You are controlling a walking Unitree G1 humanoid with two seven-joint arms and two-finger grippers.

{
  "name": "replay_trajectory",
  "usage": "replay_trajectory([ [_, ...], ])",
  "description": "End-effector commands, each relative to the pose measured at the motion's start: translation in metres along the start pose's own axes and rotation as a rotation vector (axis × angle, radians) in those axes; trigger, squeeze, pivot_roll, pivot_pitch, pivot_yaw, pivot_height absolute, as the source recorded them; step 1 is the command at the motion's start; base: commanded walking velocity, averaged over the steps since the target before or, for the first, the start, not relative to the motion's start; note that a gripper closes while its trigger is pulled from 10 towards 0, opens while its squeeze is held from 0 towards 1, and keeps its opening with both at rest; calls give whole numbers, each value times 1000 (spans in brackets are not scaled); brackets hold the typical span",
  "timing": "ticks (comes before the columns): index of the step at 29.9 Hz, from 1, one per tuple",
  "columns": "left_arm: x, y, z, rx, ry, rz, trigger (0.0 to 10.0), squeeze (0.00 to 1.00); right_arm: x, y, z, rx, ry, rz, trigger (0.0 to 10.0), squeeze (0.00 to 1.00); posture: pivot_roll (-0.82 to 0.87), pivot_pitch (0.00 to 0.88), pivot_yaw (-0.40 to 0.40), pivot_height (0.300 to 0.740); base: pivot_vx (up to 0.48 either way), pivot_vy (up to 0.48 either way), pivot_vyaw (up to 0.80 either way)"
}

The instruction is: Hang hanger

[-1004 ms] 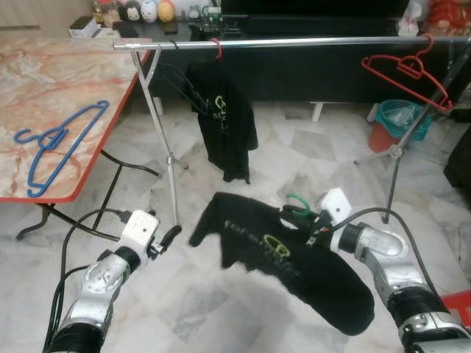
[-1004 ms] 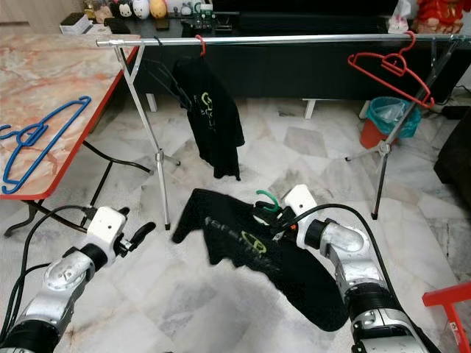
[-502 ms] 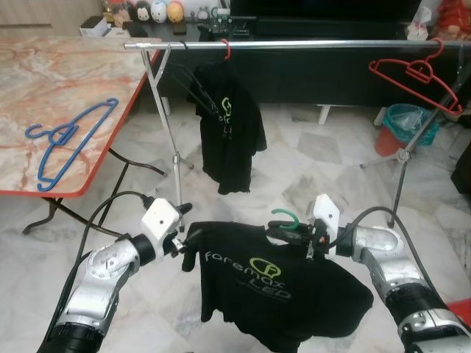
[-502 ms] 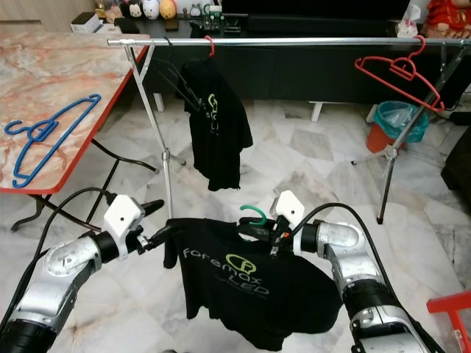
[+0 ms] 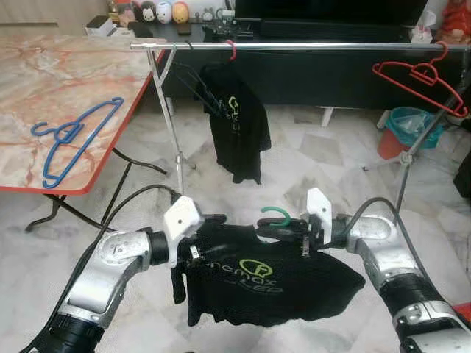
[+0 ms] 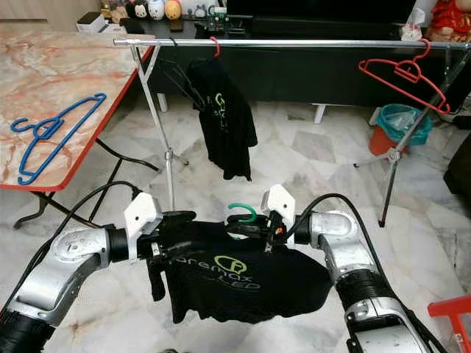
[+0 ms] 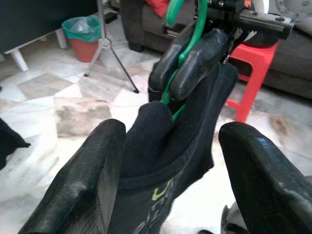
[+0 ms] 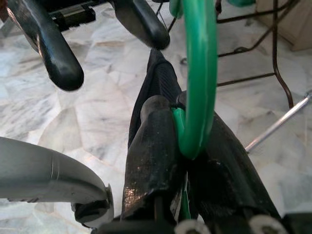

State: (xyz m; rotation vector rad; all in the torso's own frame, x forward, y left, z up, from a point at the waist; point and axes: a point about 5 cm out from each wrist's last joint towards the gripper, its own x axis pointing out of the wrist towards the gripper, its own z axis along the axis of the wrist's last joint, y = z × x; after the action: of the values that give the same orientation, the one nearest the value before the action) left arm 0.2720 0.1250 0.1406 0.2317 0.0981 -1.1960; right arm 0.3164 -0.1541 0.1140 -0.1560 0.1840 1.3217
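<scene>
Here's the silver clothes rail running across the room, our landmark, and to its left stands the marble table with a red edge, a blue hanger lying flat on top. On the rail's left end, from a red hook, hangs a black T-shirt with a green logo; out at the right end an empty red hanger dangles tilted. Past the right leg of the rail sits an orange bin with a teal liner.

Below and in front of the rail, well above the marble floor, a second black shirt is spread out between both arms. It's carried on the green hanger, hook curling up, well short of the rail. The right gripper is clamped tight on the hanger's neck, fingers squeezing the green wire. The left gripper is at the shirt's left shoulder, fingers spread wide on either side of a fold of black cloth, not pinching it
</scene>
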Motion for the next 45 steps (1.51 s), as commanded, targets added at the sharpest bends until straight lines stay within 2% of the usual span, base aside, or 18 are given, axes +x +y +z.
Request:
replay_trajectory([
  [1,3,-2,5,18,2,-26,10000,0,2,-1,11,-36,-33,20,10000,0,24,78,-21,740,0,0,0],
  [8,10,-7,8,17,13,-72,10000,0,5,6,11,-34,-32,63,10000,0,20,88,-20,740,0,0,0],
  [15,18,-8,3,35,40,-62,10000,0,8,6,15,-41,-40,73,10000,0,18,93,-21,740,0,0,0],
  [33,23,-6,-8,56,97,-18,10000,0,8,7,19,-44,-46,77,10000,0,16,99,-17,740,0,0,0],
  [34,24,-5,-9,57,98,-15,8980,0,8,8,19,-44,-47,75,10000,0,14,96,-16,740,0,0,0],
  [35,24,-5,-9,58,99,-16,8980,0,8,8,19,-44,-46,76,10000,0,16,95,-16,740,0,0,0],
  [36,24,-5,-9,60,104,-16,6078,0,8,8,19,-44,-46,75,10000,0,16,95,-16,740,0,0,0],
  [37,24,-6,-11,71,117,-25,4980,0,8,8,19,-44,-45,73,10000,0,17,91,-17,740,0,0,0],
  [39,24,-6,-11,75,121,-24,4980,0,8,8,19,-44,-44,74,10000,0,18,91,-17,740,0,0,0],
  [40,24,-6,-12,77,123,-21,7843,0,8,8,19,-44,-46,74,10000,0,18,90,-17,740,0,0,0],
  [41,24,-6,-12,78,123,-19,7843,0,9,8,19,-44,-47,74,10000,0,16,89,-16,740,0,0,0],
  [42,25,-6,-12,73,118,-9,10000,0,9,8,19,-45,-48,73,10000,0,16,85,-16,740,0,0,0],
  [44,25,-5,-12,72,117,-6,10000,0,9,8,19,-44,-48,72,10000,0,16,85,-16,740,0,0,0],
  [45,25,-5,-12,73,117,-2,6431,0,9,8,19,-44,-47,73,10000,0,18,79,-15,740,0,0,0],
])
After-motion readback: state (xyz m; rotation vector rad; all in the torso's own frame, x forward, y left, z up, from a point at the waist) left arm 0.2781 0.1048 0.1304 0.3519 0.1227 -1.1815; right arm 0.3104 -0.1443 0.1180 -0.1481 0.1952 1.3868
